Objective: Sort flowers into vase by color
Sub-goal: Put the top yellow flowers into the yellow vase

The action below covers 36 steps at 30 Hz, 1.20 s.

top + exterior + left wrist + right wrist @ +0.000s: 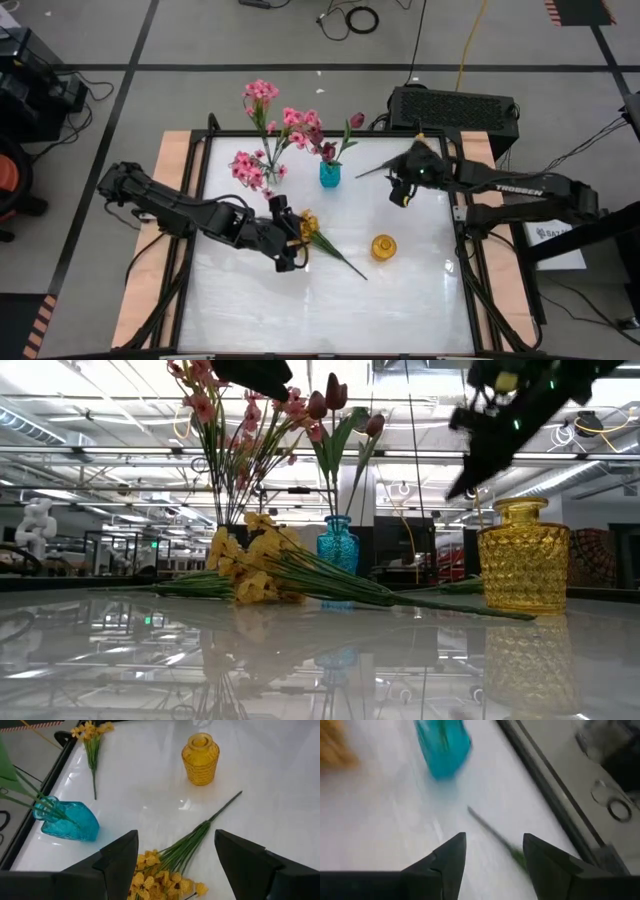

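The left gripper (170,865) hangs wide open with nothing in it, right over the bloom end of a yellow flower spray (322,240) lying flat on the table (420,300); its green stems run out ahead of the fingers toward the yellow vase (200,759). The teal vase (67,822) stands off to one side of that claw, already holding dark magenta flowers (345,135) (pink ones (262,130) stand in a vase beyond it).

The right gripper (492,862), also open and empty, hovers near the table's far edge beside a second yellow spray (91,740).

A sound pick would probably close on the bunched stems just ahead of the blooms, not on the soft petals, so the spray can be tipped stem-first into the vase's narrow mouth.
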### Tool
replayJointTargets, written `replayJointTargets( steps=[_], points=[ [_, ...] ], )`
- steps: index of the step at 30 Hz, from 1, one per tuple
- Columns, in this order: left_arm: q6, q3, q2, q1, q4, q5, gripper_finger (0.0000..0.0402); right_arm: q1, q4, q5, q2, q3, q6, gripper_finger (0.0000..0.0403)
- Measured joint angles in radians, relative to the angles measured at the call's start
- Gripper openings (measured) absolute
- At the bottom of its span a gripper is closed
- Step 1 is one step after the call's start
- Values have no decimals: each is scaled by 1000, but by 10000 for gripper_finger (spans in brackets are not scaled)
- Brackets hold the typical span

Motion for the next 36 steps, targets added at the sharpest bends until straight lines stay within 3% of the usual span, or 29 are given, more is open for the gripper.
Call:
replayJointTargets(
  steps=[6, 13, 16, 22, 36],
  points=[
    [4, 0, 47, 0, 15, 7, 269, -53, 218, 18, 17, -176, -61, 173],
    [36, 0, 126, 8, 17, 15, 269, -148, 376, 26, 73, -198, 13, 155],
    [68, 0, 153, 18, 17, 37, 269, -189, 358, 19, 118, -198, 4, 150],
    [106, 0, 166, 35, 73, 98, 269, -210, 276, -8, 227, -168, -165, 144],
    [106, 0, 166, 30, 82, 105, 269, -319, 89, -37, 495, 88, -431, 171]
  ],
)
